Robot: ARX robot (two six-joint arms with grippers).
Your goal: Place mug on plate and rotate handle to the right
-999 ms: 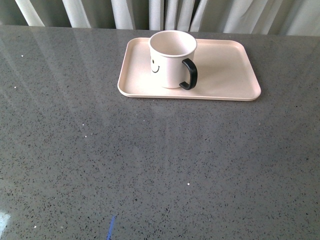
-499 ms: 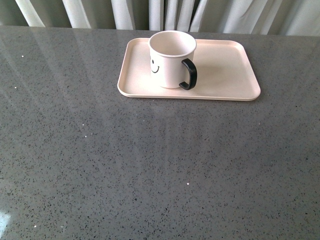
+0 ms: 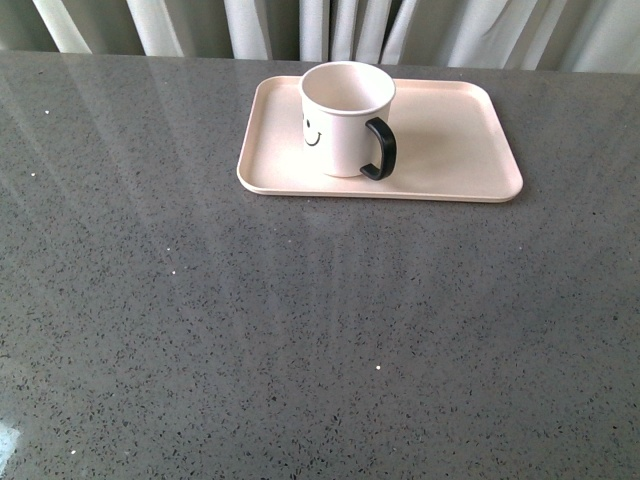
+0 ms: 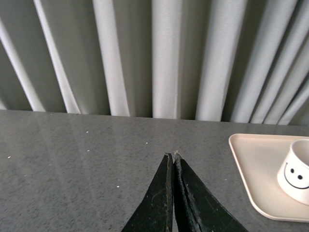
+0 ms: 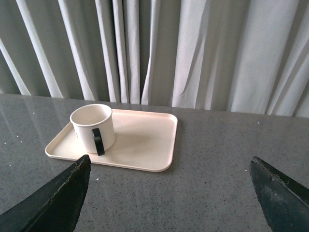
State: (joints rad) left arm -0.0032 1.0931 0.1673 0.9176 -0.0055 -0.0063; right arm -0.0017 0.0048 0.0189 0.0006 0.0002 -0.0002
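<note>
Mug [image 3: 347, 118] stands upright on the plate [image 3: 450, 140], in the plate's left half and nearer its front rim than its back rim. Its black handle [image 3: 381, 150] sticks out to the robot's right and a little toward the camera over the bare middle of the plate, while the smiley face [image 3: 312, 132] looks toward the plate's left end. The plate lies flat on a grey speckled table [image 3: 300, 330], close to the table's far edge, and pale pleated curtains [image 3: 300, 25] hang just behind the plate. From the plate's front rim toward the robot there is only tabletop with a few white flecks. The left gripper [image 4: 173, 157] hangs over the table well to the left of the plate, its two dark fingers [image 4: 159, 203] pressed together with nothing between them. The right gripper [image 5: 169, 159] is spread wide and empty, back from the plate on the robot's side, with mug and plate showing between its fingers [image 5: 63, 198].
</note>
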